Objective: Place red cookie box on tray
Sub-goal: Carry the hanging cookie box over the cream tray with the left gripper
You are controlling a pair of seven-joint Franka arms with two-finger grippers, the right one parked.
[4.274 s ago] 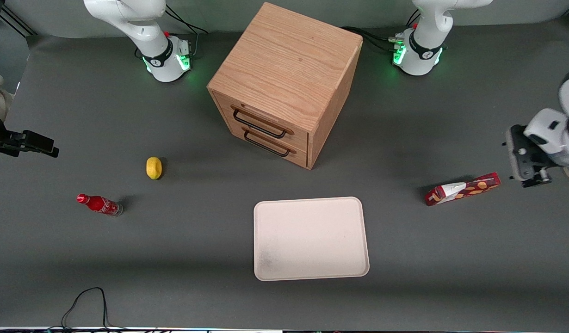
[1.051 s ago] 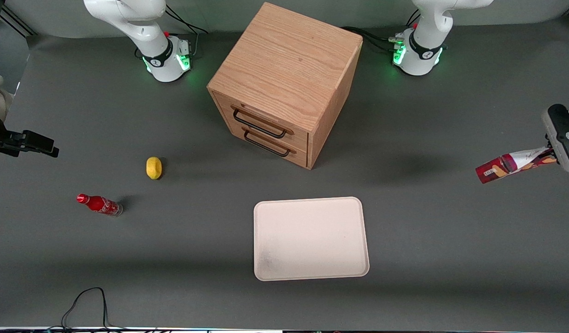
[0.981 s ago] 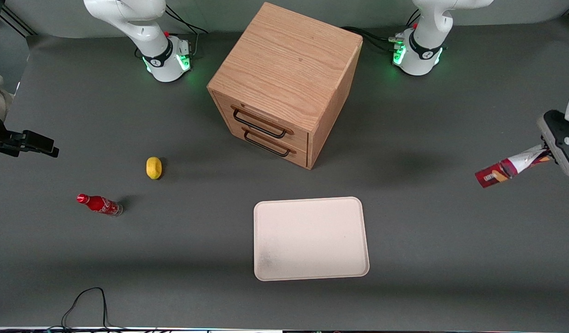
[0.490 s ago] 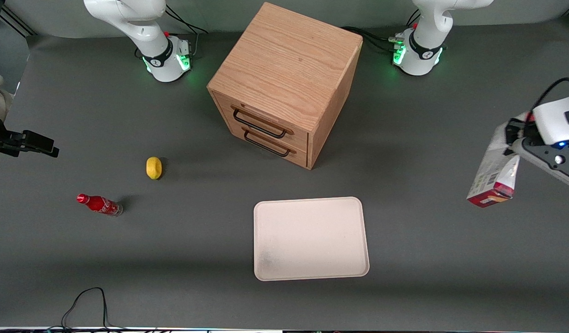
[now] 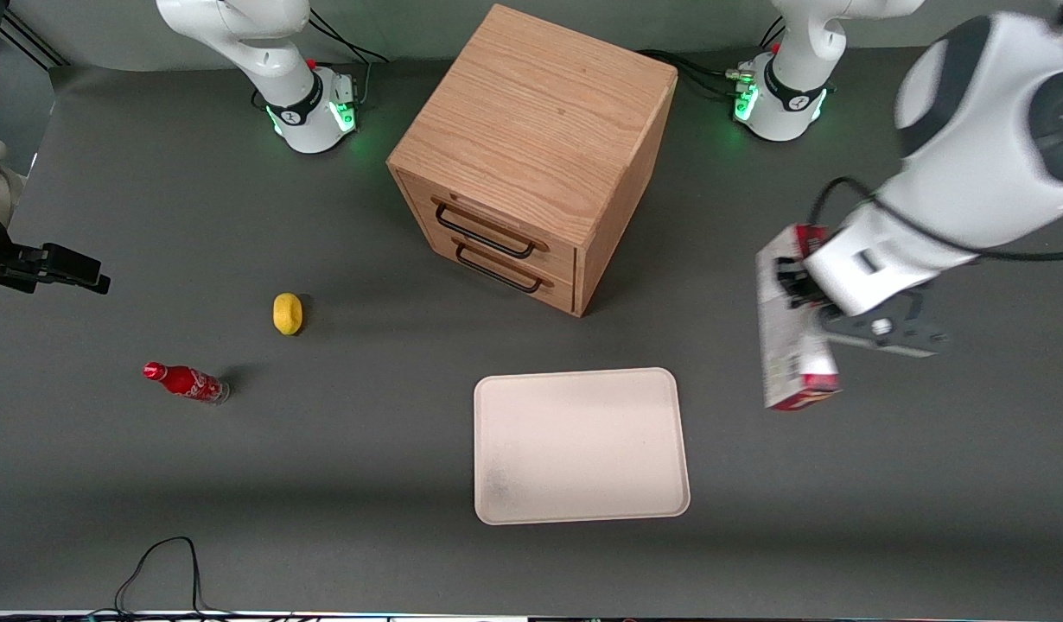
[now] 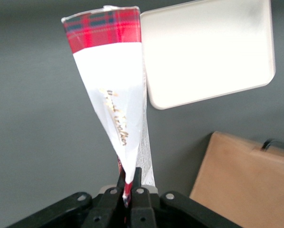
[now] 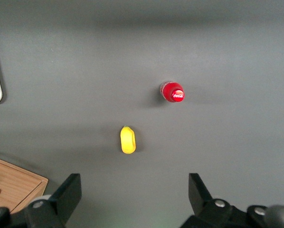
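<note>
Gripper (image 6: 130, 187) first: we see its fingers pinched tight on one end of the red cookie box (image 5: 791, 333), which hangs in the air above the table, toward the working arm's end and well clear of the tray (image 5: 581, 446). We judge this as the carry step, with the box lifted but not yet over the tray. Next we would need to travel sideways until the box is above the tray, then lower it. The box looks tilted, though how far is hard to tell.
</note>
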